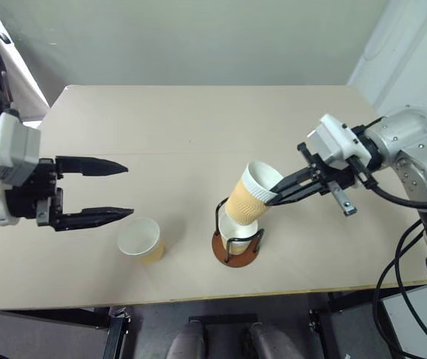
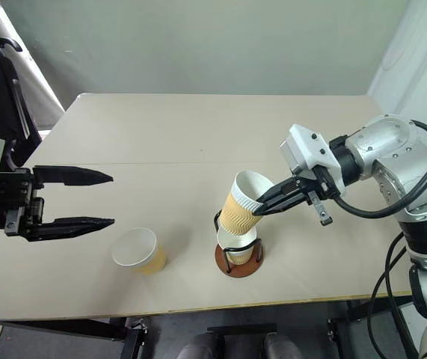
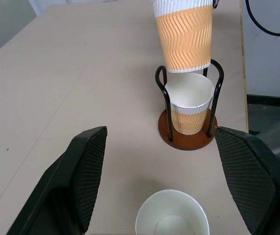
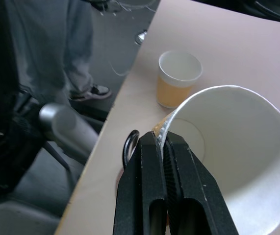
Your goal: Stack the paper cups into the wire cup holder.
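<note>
**Right fingers pinch a cup's rim above the wire holder**

Three paper cups are on view, and one wire cup holder. Nearest the front edge of the worktop (image 1: pixel 198 120), a loose cup (image 1: pixel 140 239) stands upright on its base, mouth up, just left of the holder and apart from it. It sits below and slightly beyond the tips of the left gripper (image 1: pixel 127 191), whose two black fingers (image 3: pixel 83 171) are spread wide with nothing between them; they hover above the worktop and point toward the holder.

The wire cup holder (image 1: pixel 236 250) stands near the front edge, a round reddish-brown base with two black wire hoops upright. One cup (image 3: pixel 190 105) is seated inside it, upright between the hoops, its white rim just below the tops of the wires.

Directly above that, the held cup (image 1: pixel 252 196) hangs tilted, its mouth leaning up and to the right, its base close over the seated cup's mouth. The right gripper (image 4: pixel 165 147) has its fingers closed tight on this cup's rim, one finger inside the wall and one outside.

A person's legs (image 4: pixel 66 49) stand on the floor past the worktop's edge.
</note>
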`<action>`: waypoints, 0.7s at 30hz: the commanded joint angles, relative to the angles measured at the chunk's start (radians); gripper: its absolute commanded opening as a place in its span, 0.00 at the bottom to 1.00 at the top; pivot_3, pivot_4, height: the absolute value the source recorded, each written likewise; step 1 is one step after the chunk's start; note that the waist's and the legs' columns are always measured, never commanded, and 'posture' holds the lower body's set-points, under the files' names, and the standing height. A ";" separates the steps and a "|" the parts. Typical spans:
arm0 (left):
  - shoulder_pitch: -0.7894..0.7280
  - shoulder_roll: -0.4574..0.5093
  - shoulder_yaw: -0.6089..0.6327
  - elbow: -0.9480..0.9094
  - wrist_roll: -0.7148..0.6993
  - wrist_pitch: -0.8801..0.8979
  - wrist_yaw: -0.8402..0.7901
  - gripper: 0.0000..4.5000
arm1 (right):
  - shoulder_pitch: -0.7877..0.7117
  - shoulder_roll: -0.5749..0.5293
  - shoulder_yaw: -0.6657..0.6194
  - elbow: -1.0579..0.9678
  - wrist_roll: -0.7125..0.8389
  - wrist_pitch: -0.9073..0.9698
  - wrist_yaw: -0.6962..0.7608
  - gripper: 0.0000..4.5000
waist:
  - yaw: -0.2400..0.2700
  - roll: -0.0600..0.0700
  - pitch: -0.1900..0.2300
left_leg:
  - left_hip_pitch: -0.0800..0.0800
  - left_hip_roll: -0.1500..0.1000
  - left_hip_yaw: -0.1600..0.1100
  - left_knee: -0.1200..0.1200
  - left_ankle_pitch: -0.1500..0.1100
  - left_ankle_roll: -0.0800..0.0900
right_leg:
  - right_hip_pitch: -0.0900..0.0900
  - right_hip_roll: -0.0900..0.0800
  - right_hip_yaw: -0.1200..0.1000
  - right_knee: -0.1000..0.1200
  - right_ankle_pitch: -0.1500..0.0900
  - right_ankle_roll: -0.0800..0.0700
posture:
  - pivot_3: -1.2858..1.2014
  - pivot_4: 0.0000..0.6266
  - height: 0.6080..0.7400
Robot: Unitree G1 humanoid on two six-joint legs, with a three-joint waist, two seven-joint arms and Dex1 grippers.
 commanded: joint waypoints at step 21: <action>0.032 0.013 0.074 -0.060 -0.011 0.026 0.002 0.83 | 0.047 0.035 0.050 -0.047 -0.085 -0.016 -0.021 0.04 | 0.000 0.000 0.000 | -0.001 0.001 0.000 0.000 0.000 0.001 | 0.001 0.001 0.000 -0.003 0.000 0.001 | 0.52 0.24 1.00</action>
